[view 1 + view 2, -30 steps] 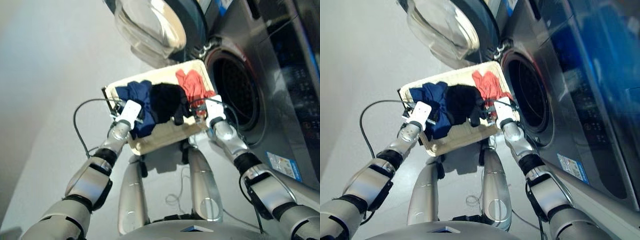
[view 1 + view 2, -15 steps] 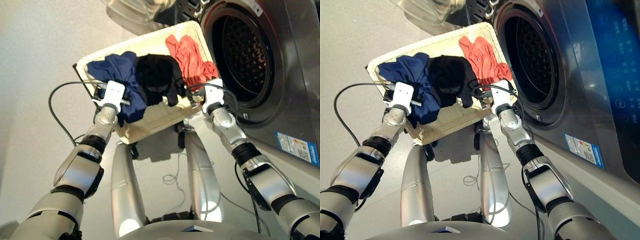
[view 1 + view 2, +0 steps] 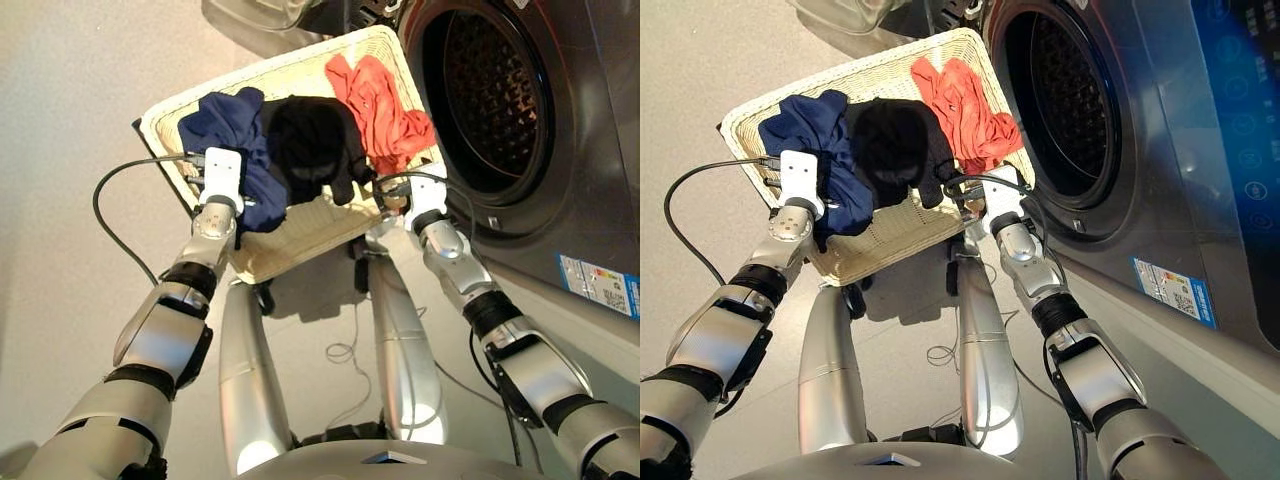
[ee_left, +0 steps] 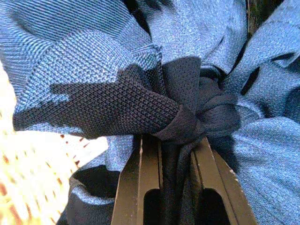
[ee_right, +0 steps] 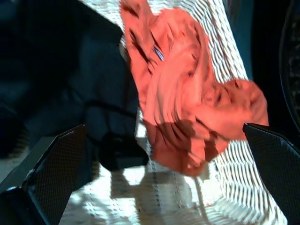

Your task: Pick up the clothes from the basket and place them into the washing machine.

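Note:
The cream wicker basket [image 3: 300,250] lies in front of me, beside the washing machine [image 3: 590,150], whose round drum opening [image 3: 490,100] stands open. Across the basket lie the clothes: a navy garment [image 3: 225,125], a black one [image 3: 310,145] and a coral-red one [image 3: 380,100]. My left gripper [image 4: 176,154] is shut on a bunched fold of the navy garment [image 4: 93,70] at the basket's near left. My right gripper [image 5: 163,127] is open at the near right rim, its fingers [image 5: 51,173] wide apart, just short of the coral-red garment [image 5: 187,93].
The machine's domed glass door [image 3: 250,15] hangs open beyond the basket's far edge. A black cable [image 3: 110,220] loops out from my left wrist, and another cable [image 3: 345,350] lies on the grey floor under the basket.
The camera has tilted down, so basket and drum sit higher in the picture. Both grippers are still about where they were at the basket's near rim.

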